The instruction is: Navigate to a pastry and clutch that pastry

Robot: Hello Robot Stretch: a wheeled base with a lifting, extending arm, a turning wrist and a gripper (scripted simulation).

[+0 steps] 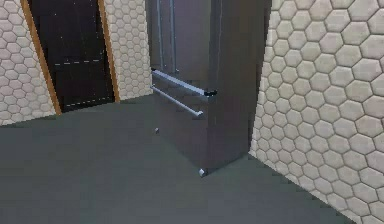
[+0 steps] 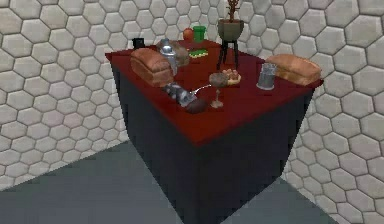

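A dark counter with a red top point(image 2: 240, 115) stands in the middle of the arm side view. On it lie a brown loaf-shaped thing point(image 2: 150, 62) at the left and a paler one point(image 2: 298, 68) at the right corner. Between them sits a small plate point(image 2: 226, 77) of small reddish and brown bits; I cannot tell what they are.
Also on the counter are a stemmed glass point(image 2: 217, 88), a metal cup point(image 2: 267, 76), a grey lump point(image 2: 183, 97), a potted plant on a stand point(image 2: 232, 25) and a red fruit point(image 2: 198, 33). In the forward view a grey fridge point(image 1: 205, 80) stands ahead, with a dark door point(image 1: 72, 50) at the left and grey floor point(image 1: 90, 170) between.
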